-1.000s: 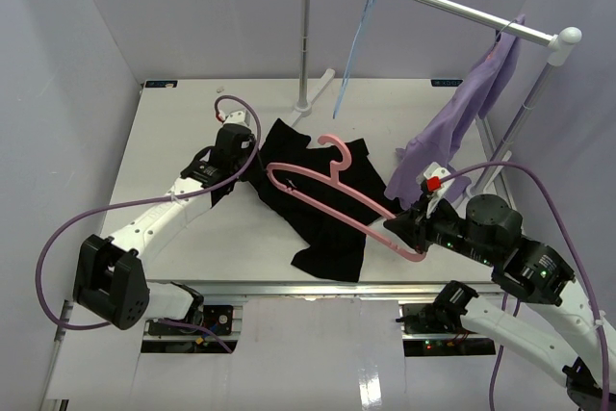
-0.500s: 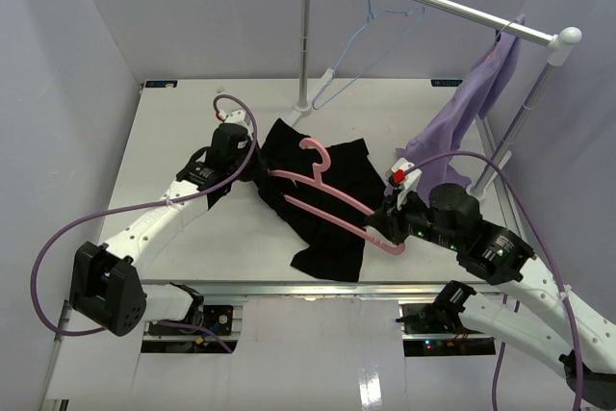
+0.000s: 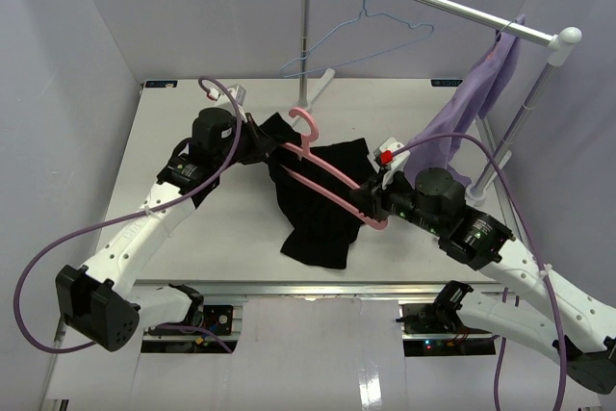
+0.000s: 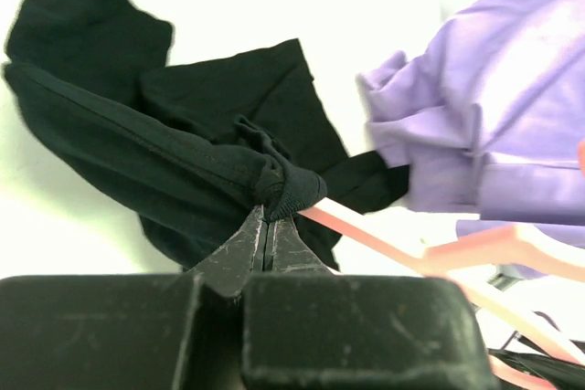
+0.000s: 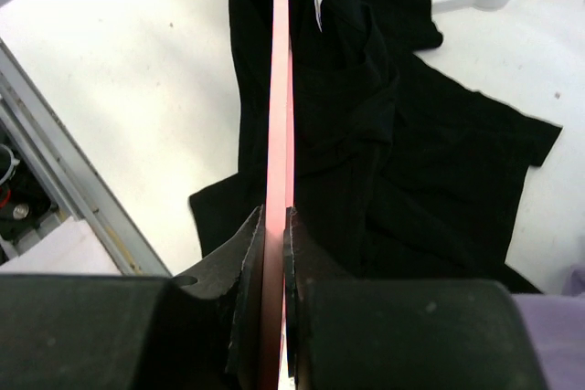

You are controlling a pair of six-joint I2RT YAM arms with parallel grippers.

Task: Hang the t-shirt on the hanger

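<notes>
The black t-shirt [image 3: 322, 204] is partly lifted off the white table, its lower part still lying there. My left gripper [image 3: 262, 139] is shut on a bunched edge of the t-shirt [image 4: 183, 157]; the left wrist view shows the left gripper [image 4: 270, 218] pinching that fold. The pink hanger [image 3: 327, 175] slants over the cloth, hook [image 3: 303, 125] at the upper left. My right gripper [image 3: 366, 203] is shut on its lower end. In the right wrist view the hanger [image 5: 280, 89] runs straight out of the right gripper [image 5: 274, 226] above the t-shirt [image 5: 402, 143]. One hanger arm [image 4: 384, 230] passes close beside the held fold.
A clothes rack stands at the back, its rail [image 3: 443, 2] carrying a thin light-blue wire hanger [image 3: 371, 34] and a lavender garment [image 3: 472, 108]. The rack's post foot [image 3: 310, 101] rests just behind the shirt. The lavender garment [image 4: 494, 134] hangs close to the right of the right gripper.
The right arm has carried the hanger left and toward the back, its hook now near the left gripper. The left gripper raised the shirt edge. The blue wire hanger swung round on the rail.
</notes>
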